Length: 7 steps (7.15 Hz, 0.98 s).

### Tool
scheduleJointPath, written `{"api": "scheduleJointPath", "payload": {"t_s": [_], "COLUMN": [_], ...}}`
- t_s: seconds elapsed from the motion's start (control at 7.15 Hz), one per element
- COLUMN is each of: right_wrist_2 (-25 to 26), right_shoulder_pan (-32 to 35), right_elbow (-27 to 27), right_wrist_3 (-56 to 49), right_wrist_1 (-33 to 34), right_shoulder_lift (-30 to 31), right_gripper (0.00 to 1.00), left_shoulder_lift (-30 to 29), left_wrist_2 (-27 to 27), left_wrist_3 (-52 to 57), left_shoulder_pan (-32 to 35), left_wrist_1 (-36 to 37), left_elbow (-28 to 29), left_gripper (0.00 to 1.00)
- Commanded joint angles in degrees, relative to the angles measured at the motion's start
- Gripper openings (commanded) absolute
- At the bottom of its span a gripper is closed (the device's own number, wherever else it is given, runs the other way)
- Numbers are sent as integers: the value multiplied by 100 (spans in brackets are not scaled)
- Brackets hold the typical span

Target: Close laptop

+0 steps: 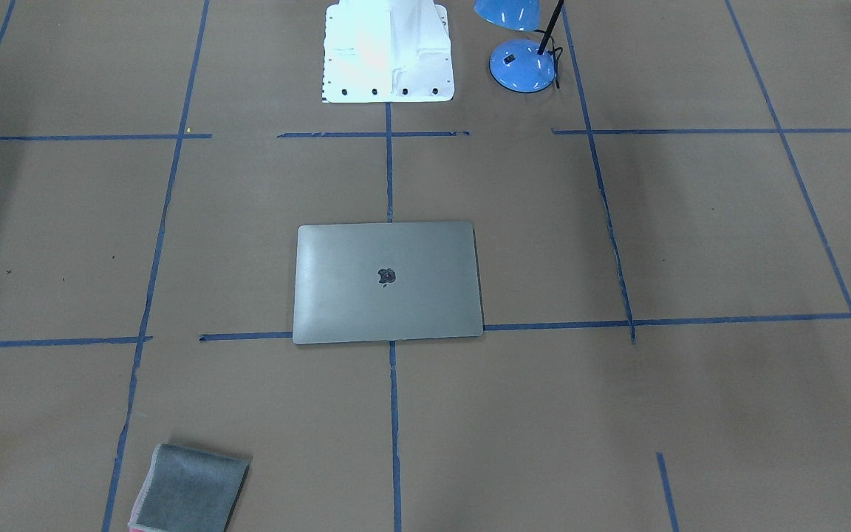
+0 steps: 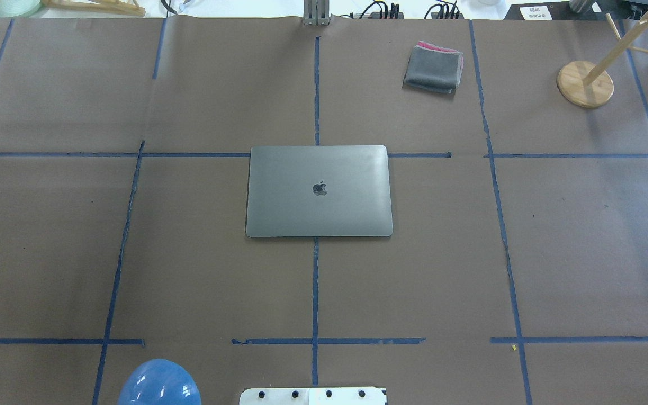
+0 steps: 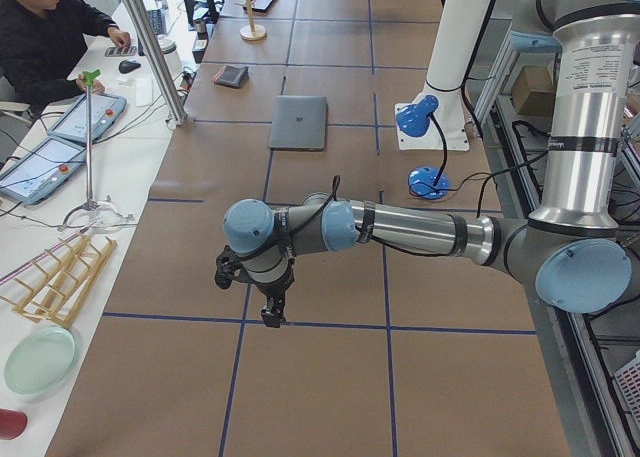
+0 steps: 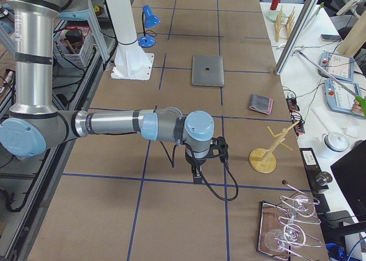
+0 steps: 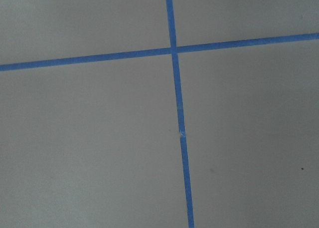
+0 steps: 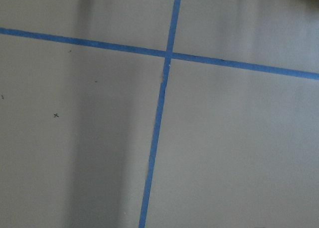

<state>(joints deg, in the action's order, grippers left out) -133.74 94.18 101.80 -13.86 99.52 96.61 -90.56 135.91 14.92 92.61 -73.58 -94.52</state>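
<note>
The space-grey laptop lies flat at the table's middle with its lid down and the dark apple logo facing up; it also shows in the front-facing view and both side views. My left gripper hangs over the table near its left end, far from the laptop. My right gripper hangs over the table near its right end, also far from it. Both show only in the side views, so I cannot tell whether they are open or shut. The wrist views show only brown paper and blue tape.
A folded grey cloth lies at the far right of the laptop. A blue desk lamp stands beside the white robot base. A wooden stand is at the far right. An operator sits beyond the table.
</note>
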Motion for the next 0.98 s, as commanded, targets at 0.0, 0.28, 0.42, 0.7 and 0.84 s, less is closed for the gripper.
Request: {"api": "scheduleJointPath", "payload": {"t_s": [0.0, 0.28, 0.42, 0.7, 0.84], "right_wrist_2": [67, 15, 14, 23, 32], "right_shoulder_pan": [82, 153, 153, 153, 153], "right_elbow": [-37, -46, -37, -55, -63], "right_wrist_3": [-3, 14, 75, 94, 94], "right_wrist_1": [6, 14, 15, 49, 76], "right_shoulder_lift": [209, 210, 218, 218, 218], "right_gripper": [100, 100, 100, 100, 100], "left_shoulder_lift": [3, -14, -14, -14, -5], "left_wrist_2": [6, 6, 6, 6, 6], "left_wrist_3": [-6, -85, -286, -296, -296], "left_shoulder_pan": [3, -6, 3, 3, 3], "left_wrist_1": [-112, -402, -420, -429, -429], "left_elbow": [118, 346, 312, 277, 251], "left_gripper": [100, 100, 100, 100, 100]}}
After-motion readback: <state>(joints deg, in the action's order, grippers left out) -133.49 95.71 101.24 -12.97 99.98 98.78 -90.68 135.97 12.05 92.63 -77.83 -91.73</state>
